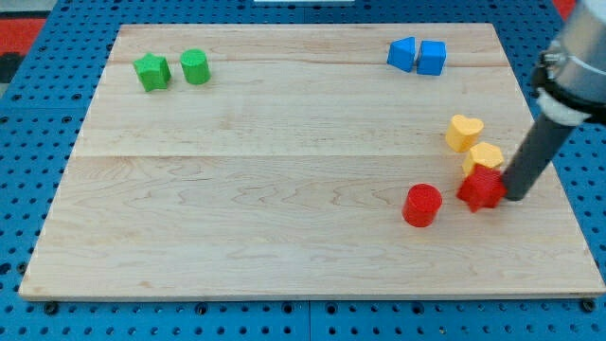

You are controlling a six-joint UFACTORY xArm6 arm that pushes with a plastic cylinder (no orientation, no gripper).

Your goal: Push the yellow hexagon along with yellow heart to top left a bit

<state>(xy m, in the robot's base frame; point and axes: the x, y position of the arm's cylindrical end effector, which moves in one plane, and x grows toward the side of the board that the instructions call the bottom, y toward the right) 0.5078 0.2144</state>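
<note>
- Wooden board [284, 170] on blue pegboard [38, 142]; my tip [516, 197], a bare rod with nothing to pinch, sits near the board's right edge, touching the red star-like block [482, 188].
- Yellow hexagon [486, 157] just above it, partly hidden; yellow heart [464, 132] beside that.
- Red cylinder [421, 206] lies leftward.
- Blue blocks [417, 56] top right, green blocks [172, 69] top left.
- No writing shows.

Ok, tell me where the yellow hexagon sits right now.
The yellow hexagon block sits at the view's right, just below the yellow heart block, touching the red block beneath it; my tip is lower right.
</note>
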